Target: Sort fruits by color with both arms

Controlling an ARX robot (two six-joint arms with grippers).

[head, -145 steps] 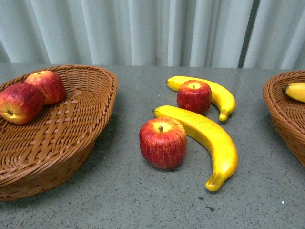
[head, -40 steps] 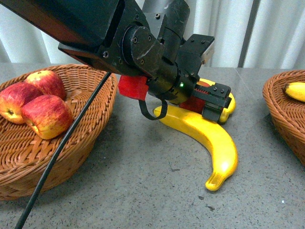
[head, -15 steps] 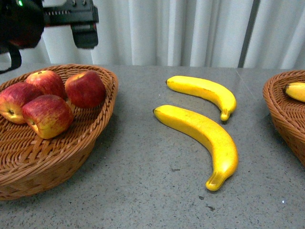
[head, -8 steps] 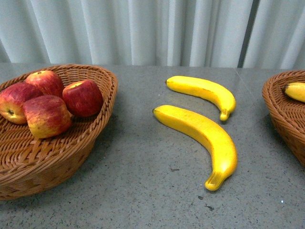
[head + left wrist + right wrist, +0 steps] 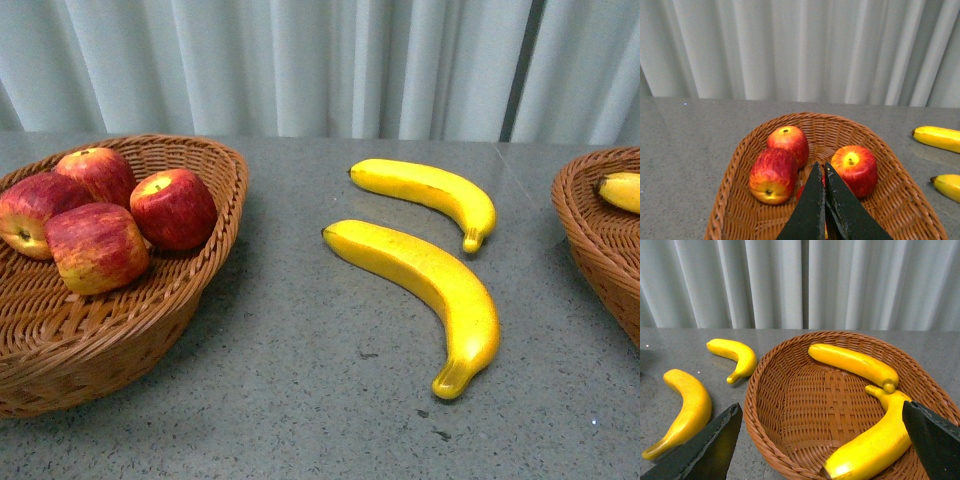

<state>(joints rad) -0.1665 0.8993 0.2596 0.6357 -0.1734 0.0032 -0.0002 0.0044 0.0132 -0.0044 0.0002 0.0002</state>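
Observation:
Several red apples [image 5: 173, 207] lie together in the left wicker basket [image 5: 130, 330]. Two yellow bananas rest on the grey table, one farther back [image 5: 430, 190] and one nearer [image 5: 420, 275]. Neither arm shows in the front view. In the left wrist view my left gripper [image 5: 821, 167] hangs shut and empty above the apples [image 5: 854, 167] in their basket [image 5: 740, 200]. In the right wrist view my right gripper [image 5: 822, 435] stands wide open over the right basket [image 5: 765, 425]. That basket holds two bananas [image 5: 852, 365], [image 5: 875, 445]. The table bananas [image 5: 737, 354], [image 5: 685, 410] lie beside it.
The right basket [image 5: 600, 240] sits at the table's right edge in the front view, with a banana [image 5: 620, 190] showing inside. A pale curtain [image 5: 320, 60] hangs behind the table. Grey tabletop [image 5: 300, 400] lies between the baskets.
Both table apples have gone into the left basket. The left arm has left the front view. The last apple has settled against the others.

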